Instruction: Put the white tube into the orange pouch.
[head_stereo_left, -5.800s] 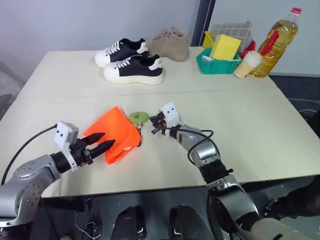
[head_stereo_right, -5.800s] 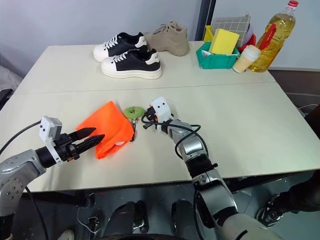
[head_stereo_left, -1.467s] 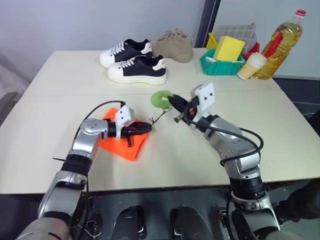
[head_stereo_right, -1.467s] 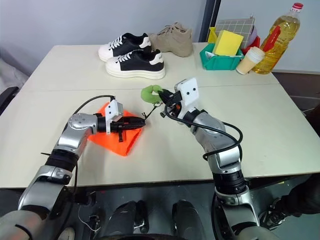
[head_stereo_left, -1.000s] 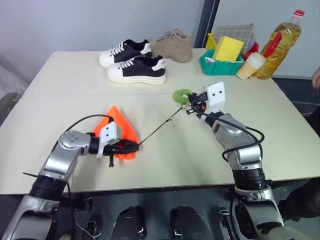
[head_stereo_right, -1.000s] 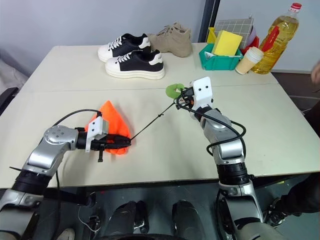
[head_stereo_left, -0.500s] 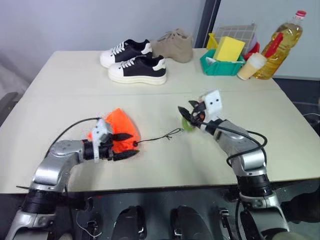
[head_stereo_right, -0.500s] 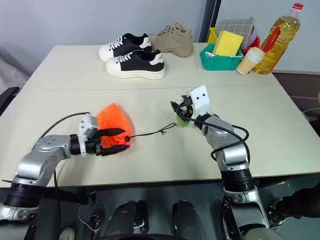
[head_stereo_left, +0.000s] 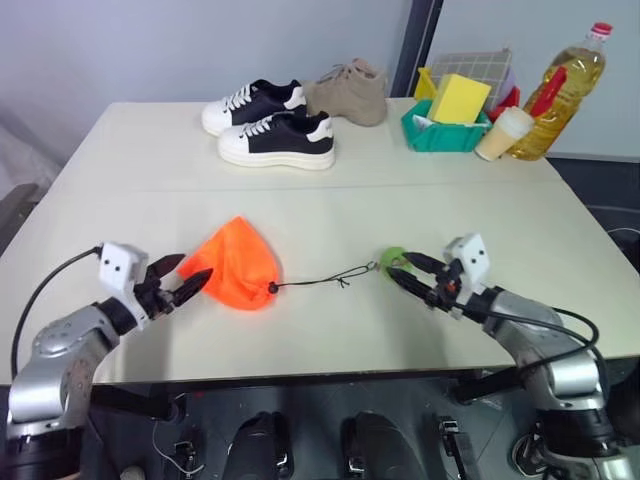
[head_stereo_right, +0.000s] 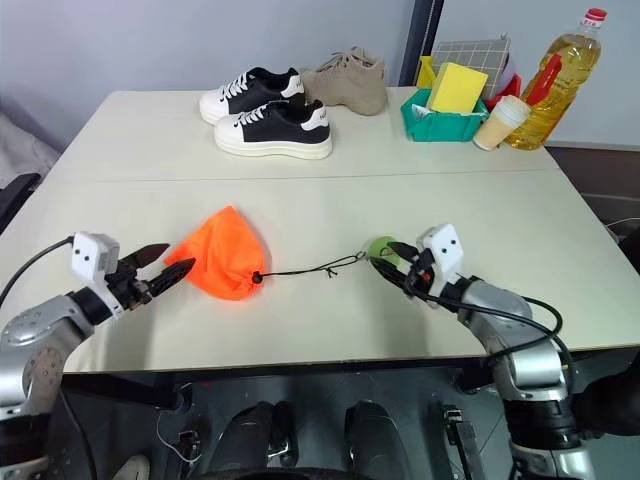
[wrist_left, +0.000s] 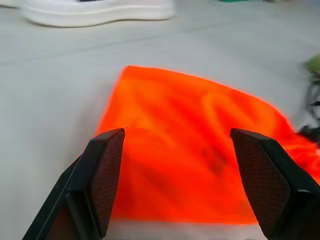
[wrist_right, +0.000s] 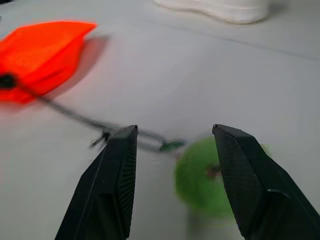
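Orange pouch (head_stereo_left: 236, 277) lies bunched and drawn shut near the front of the bench (head_stereo_left: 330, 190), its thin dark cord (head_stereo_left: 325, 282) running across the surface to a round green disc (head_stereo_left: 392, 262). The white tube cannot be seen, so whether it sits inside the pouch cannot be told. The left end effector (head_stereo_left: 186, 282) hovers just beside the pouch's outer side with its two black fingers spread wide and nothing between them; the left wrist view shows the orange fabric lying beyond the gap. The right end effector (head_stereo_left: 408, 272) is just beside the green disc, its fingers parted and empty, the disc resting on the bench. At the far edge stand a pair of black-and-white sneakers (head_stereo_left: 270, 125) and a beige shoe (head_stereo_left: 345, 88). A green bin (head_stereo_left: 438, 133) holds a yellow sponge block (head_stereo_left: 457, 98), with a beige cup (head_stereo_left: 500, 132) and a yellow oil bottle (head_stereo_left: 562, 88) next to it.
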